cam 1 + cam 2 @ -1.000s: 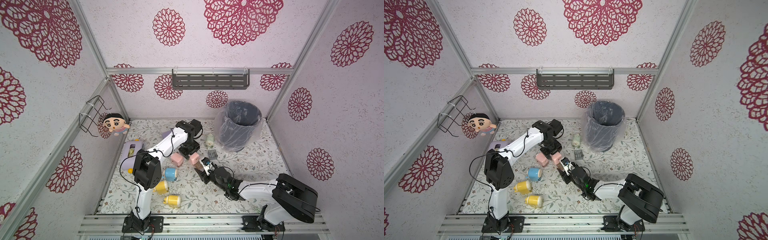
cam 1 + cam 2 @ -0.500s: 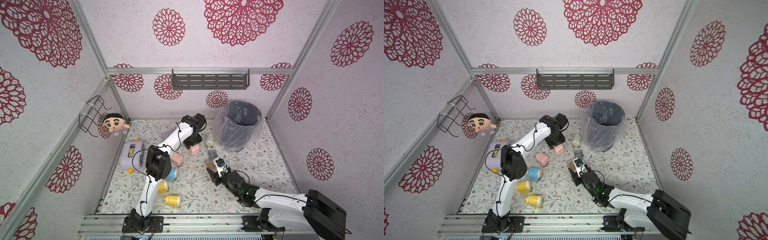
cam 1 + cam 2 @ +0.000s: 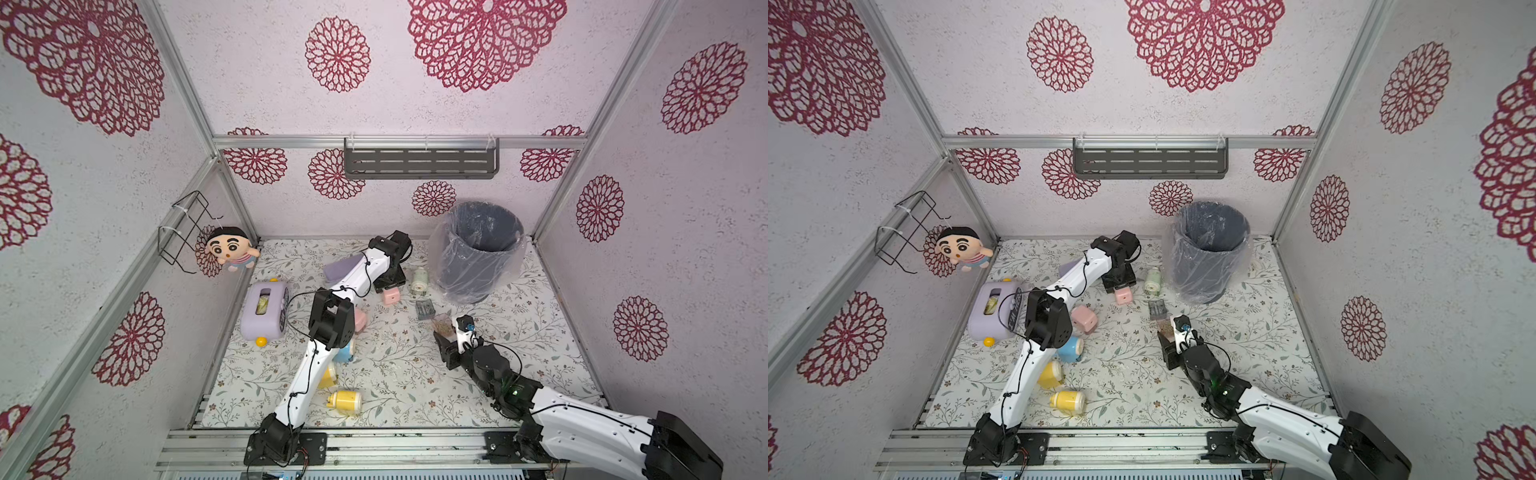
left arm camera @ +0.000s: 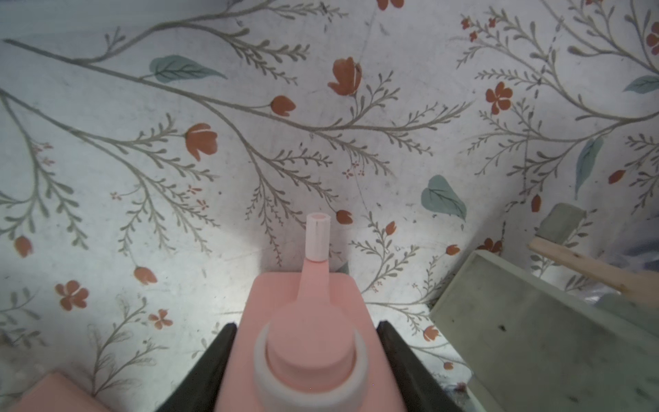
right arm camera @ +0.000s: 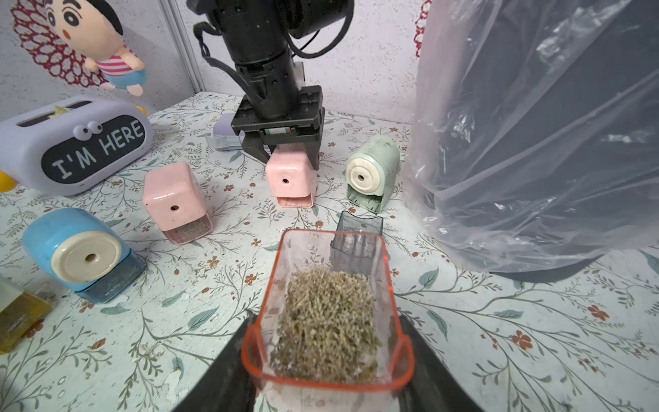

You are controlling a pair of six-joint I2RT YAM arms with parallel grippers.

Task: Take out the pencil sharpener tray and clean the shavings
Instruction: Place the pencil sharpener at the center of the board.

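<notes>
The left pincer (image 3: pixel 390 288) holds the pink sharpener (image 3: pixel 391 296) farther back; the right pincer (image 3: pixel 449 334) holds the tray (image 3: pixel 440 325) apart, nearer the bin (image 3: pixel 478 249).

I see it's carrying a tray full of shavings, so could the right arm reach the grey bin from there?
Probably yes. The right gripper holds the tray just short of the bin, with nothing standing between them; it must lift over the rim, though.
</notes>
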